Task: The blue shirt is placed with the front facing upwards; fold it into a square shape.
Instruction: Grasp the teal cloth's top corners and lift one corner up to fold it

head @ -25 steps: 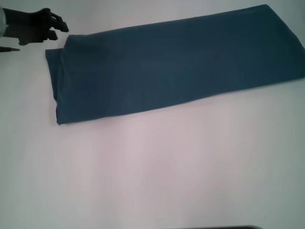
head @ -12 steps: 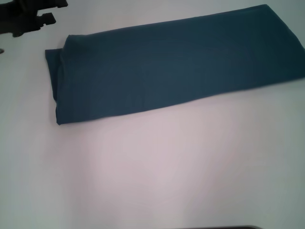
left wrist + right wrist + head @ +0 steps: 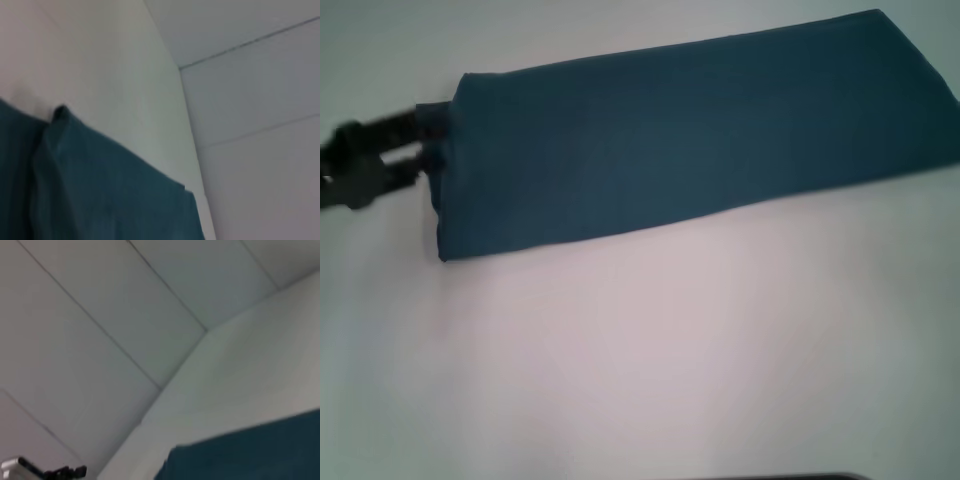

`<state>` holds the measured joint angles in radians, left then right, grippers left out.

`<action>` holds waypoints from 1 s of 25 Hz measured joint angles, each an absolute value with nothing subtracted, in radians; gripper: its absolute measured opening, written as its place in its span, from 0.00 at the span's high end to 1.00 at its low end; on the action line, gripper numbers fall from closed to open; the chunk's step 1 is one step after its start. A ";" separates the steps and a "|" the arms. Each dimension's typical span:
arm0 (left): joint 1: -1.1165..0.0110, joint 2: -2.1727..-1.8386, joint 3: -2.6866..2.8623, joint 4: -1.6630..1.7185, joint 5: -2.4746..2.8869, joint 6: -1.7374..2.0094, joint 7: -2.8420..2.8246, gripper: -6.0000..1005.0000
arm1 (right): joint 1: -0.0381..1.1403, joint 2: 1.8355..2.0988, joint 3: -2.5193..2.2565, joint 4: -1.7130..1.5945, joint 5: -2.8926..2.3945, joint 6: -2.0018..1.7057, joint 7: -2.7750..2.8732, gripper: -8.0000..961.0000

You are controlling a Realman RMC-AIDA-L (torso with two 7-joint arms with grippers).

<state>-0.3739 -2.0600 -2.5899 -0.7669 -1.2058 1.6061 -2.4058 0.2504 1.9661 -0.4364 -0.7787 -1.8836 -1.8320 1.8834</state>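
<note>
The blue shirt (image 3: 690, 130) lies on the white table (image 3: 640, 350) as a long folded band, slanting up toward the far right, with no print showing. My left gripper (image 3: 440, 138) comes in from the left edge of the head view. It is open, one finger (image 3: 425, 120) and the other spread apart, their tips at the band's left short end. The left wrist view shows a folded corner of the shirt (image 3: 100, 190) close by. My right gripper shows in no view; the right wrist view catches the shirt's edge (image 3: 250, 455) and the left gripper (image 3: 65, 471) far off.
The white table and the pale panels beyond it appear in the wrist views. A dark strip (image 3: 780, 477) lies at the bottom edge of the head view.
The left gripper was up at the far left corner, away from the cloth. It has moved in, and its fingers now meet the shirt's left end. The shirt has not moved.
</note>
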 joint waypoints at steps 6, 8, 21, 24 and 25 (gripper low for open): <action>-0.397 -2.053 -2.537 -0.711 -1.075 1.562 -2.431 0.35 | 0.331 1.963 -0.440 -0.761 -2.034 -1.881 1.880 0.04; -0.404 -2.051 -2.540 -0.712 -1.061 1.550 -2.468 0.35 | 0.345 1.966 -0.440 -0.755 -2.049 -1.883 1.875 0.04; -0.467 -2.104 -2.530 -0.688 -1.041 1.279 -2.600 0.35 | 0.361 1.964 -0.430 -0.686 -2.050 -1.857 1.847 0.04; -0.468 -2.099 -2.527 -0.668 -1.014 1.251 -2.624 0.35 | 0.362 1.965 -0.429 -0.685 -2.050 -1.855 1.849 0.04; -0.469 -2.097 -2.527 -0.661 -0.998 1.244 -2.635 0.35 | 0.362 1.965 -0.429 -0.685 -2.049 -1.855 1.849 0.04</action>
<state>-0.4691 -2.0970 -2.5265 -0.6611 -0.9983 1.2439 -2.6352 0.3620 1.9646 -0.4287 -0.6848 -2.0489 -1.8553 1.8494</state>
